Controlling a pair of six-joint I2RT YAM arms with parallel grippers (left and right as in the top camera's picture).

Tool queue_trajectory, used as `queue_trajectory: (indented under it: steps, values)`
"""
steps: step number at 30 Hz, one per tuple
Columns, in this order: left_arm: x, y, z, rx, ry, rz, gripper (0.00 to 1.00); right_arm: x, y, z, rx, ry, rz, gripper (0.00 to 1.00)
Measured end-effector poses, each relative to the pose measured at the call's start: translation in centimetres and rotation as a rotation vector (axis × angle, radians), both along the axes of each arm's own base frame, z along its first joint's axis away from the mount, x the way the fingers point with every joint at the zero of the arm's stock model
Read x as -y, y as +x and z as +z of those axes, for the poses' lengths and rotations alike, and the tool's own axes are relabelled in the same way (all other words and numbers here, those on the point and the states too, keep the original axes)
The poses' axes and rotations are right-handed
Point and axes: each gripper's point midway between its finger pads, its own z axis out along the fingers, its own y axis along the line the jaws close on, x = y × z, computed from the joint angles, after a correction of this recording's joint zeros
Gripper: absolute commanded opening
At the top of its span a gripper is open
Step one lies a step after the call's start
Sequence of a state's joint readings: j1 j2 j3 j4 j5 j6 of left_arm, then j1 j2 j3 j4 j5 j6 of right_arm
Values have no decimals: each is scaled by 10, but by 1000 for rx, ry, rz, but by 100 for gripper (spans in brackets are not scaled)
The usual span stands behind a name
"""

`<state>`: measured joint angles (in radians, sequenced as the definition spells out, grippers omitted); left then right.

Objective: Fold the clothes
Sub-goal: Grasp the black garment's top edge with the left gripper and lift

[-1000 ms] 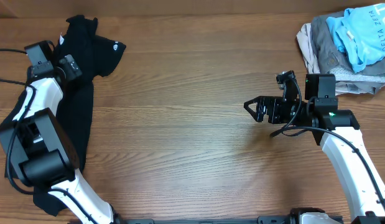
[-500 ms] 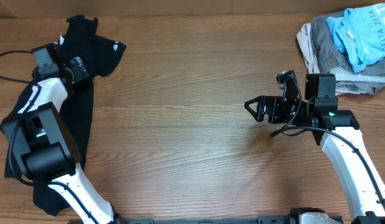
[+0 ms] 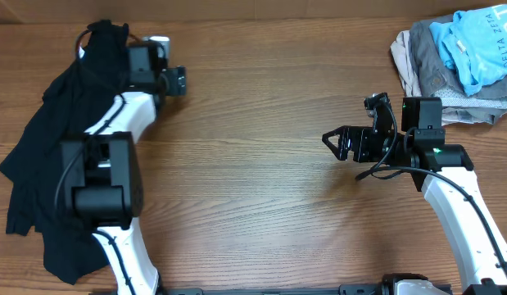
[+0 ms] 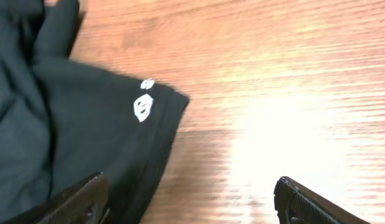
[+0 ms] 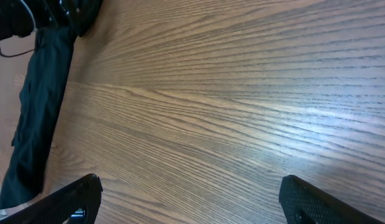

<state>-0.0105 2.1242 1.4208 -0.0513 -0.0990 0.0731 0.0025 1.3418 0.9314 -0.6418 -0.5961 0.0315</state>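
The clothes (image 3: 56,139) are black garments heaped along the table's left side, from the far edge down to the near edge. My left gripper (image 3: 176,79) hangs open at their far right corner. In the left wrist view a black sleeve (image 4: 86,137) with small white logos (image 4: 142,107) lies under my left gripper (image 4: 192,202). One finger is over the fabric and the other over bare wood, with nothing gripped. My right gripper (image 3: 330,140) hovers open over bare wood right of centre. In the right wrist view the right gripper (image 5: 192,199) is empty, and the clothes (image 5: 37,112) show far off.
A pile of pale-blue, grey and beige garments (image 3: 458,57) lies at the far right corner. The wooden table (image 3: 253,180) stretches between the two arms. The left arm's white links (image 3: 106,180) stand over the black heap.
My left arm has swung right from the far-left edge, across the black garments, to the sleeve's edge. More of the heap now shows on the left. The right arm has not moved.
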Motion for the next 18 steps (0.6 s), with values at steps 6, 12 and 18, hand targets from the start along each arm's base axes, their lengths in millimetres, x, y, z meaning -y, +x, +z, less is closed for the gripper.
queue_trajectory:
  steps: [6,12,18]
  values:
    - [-19,0,-13,-15,35,50,88,0,-1,-1,-7,-1,-1,96]
    - [-40,-4,-30,-48,45,93,88,0,-1,-1,-6,-1,-1,95]
    - [-41,-4,-43,-59,37,105,81,0,-3,-2,-19,-1,-1,95]
